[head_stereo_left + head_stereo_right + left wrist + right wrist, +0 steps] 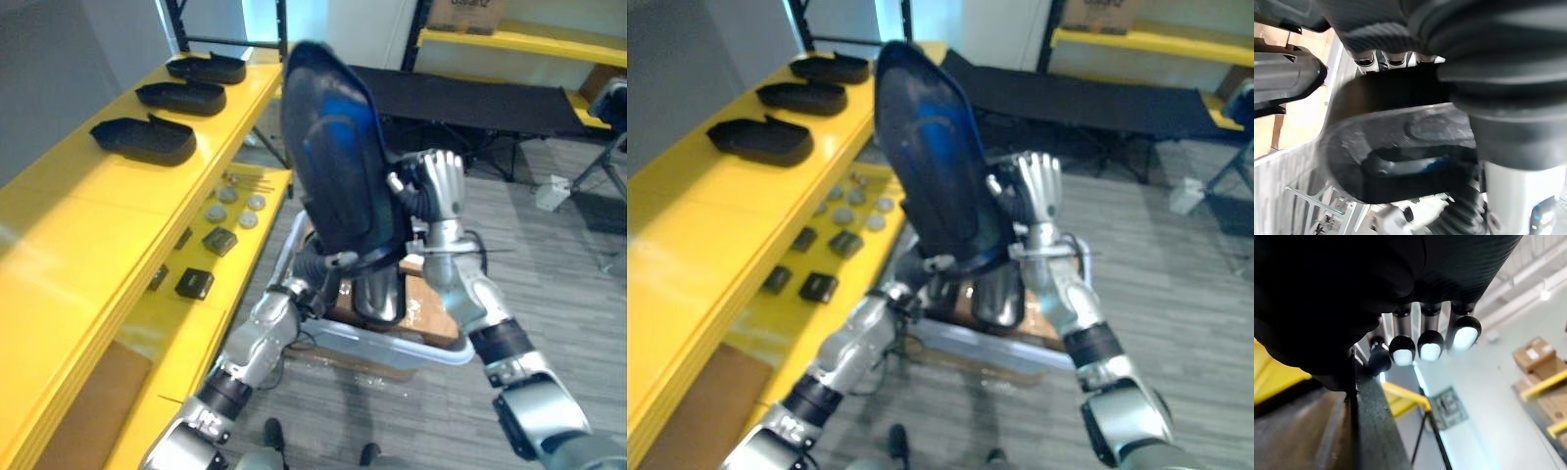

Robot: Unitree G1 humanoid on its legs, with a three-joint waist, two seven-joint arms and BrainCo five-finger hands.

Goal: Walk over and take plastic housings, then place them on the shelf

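Note:
I hold a large black plastic housing (333, 157) upright in front of me, its glossy hollow side showing a blue sheen. My left hand (318, 266) grips its lower end from below, fingers (1396, 59) curled over the rim of the housing (1400, 147). My right hand (443, 186) presses flat against the housing's right edge with straight fingers (1430, 345). Three more black housings (145, 139) (181, 96) (208, 67) lie in a row on the top of the yellow shelf (118, 215) to my left.
The shelf's lower level (167, 323) carries small black blocks (194, 284) and round grey discs (240, 208). A white bin (392, 345) on the floor below my hands holds another dark housing (377, 294). A black cot (470, 98) and a second yellow shelf (519, 41) stand behind.

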